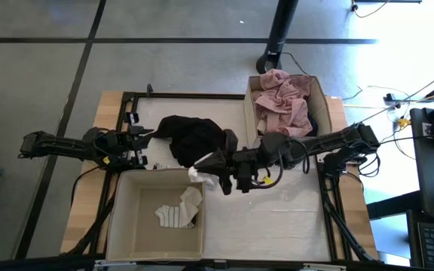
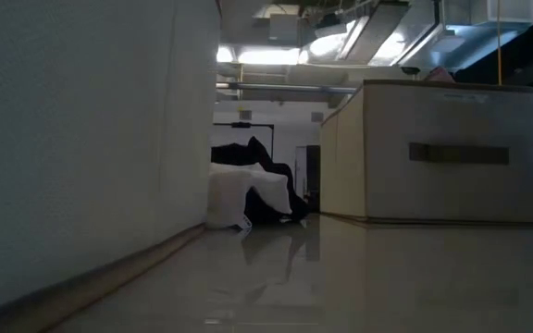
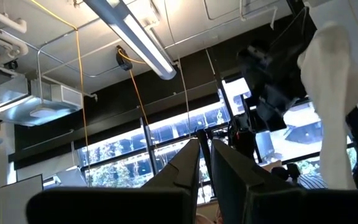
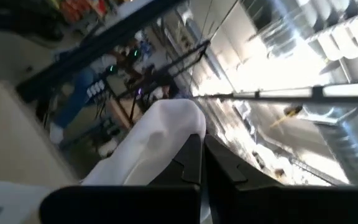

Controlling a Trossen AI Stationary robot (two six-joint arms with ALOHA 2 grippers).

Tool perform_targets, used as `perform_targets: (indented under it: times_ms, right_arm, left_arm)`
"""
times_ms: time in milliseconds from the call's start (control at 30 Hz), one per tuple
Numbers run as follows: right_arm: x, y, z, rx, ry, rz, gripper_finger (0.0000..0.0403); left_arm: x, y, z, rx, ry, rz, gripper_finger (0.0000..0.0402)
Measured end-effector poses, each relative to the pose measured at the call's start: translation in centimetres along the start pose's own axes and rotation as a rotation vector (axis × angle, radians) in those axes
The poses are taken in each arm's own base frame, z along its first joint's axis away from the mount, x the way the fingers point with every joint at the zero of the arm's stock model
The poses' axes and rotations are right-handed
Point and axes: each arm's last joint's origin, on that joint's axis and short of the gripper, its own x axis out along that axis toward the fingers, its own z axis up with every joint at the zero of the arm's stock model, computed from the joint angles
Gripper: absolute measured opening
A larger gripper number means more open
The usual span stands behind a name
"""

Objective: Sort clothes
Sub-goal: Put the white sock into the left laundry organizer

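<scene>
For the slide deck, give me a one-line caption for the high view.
Right claw lifts a white cloth over the near beige box; pink garment fills the far box.

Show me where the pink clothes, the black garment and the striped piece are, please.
pink clothes (image 1: 283, 102), high view, middle of the heap in the box.
black garment (image 1: 194, 135), high view, centre of the pile on the table.
striped piece (image 1: 176, 217), high view, its striped lower part.

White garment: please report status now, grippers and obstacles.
Right gripper shut on white garment, at near box rim. Left gripper idle beside black garment. No obstacle seen.
</scene>
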Motion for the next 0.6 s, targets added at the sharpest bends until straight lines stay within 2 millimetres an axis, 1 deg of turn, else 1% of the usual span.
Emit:
perform_targets:
  times_ms: [100,167,300,433,600]
  right_arm:
    - [0.9,-0.5,0.4,-0.001,-0.050,-0.006,0.0007]
    - [1.4,-0.5,0.4,-0.002,-0.063,-0.008,0.0007]
    - [2.5,0.5,-0.1,0.012,-0.073,0.026,0.0008]
    - [3.1,2.1,-1.1,0.082,-0.028,0.091,0.0008]
    - [3.4,5.3,-3.1,0.129,0.125,0.288,0.0008]
  left_arm:
    - [0.0,0.0,0.0,0.000,0.001,0.000,0.0031]
    - [0.0,0.0,0.0,0.000,0.000,0.000,0.0031]
    - [0.0,0.0,0.0,0.000,0.000,0.000,0.0031]
    - [0.0,0.0,0.0,0.000,0.000,0.000,0.0031]
    - [0.0,0.0,0.0,0.001,0.003,-0.002,0.0031]
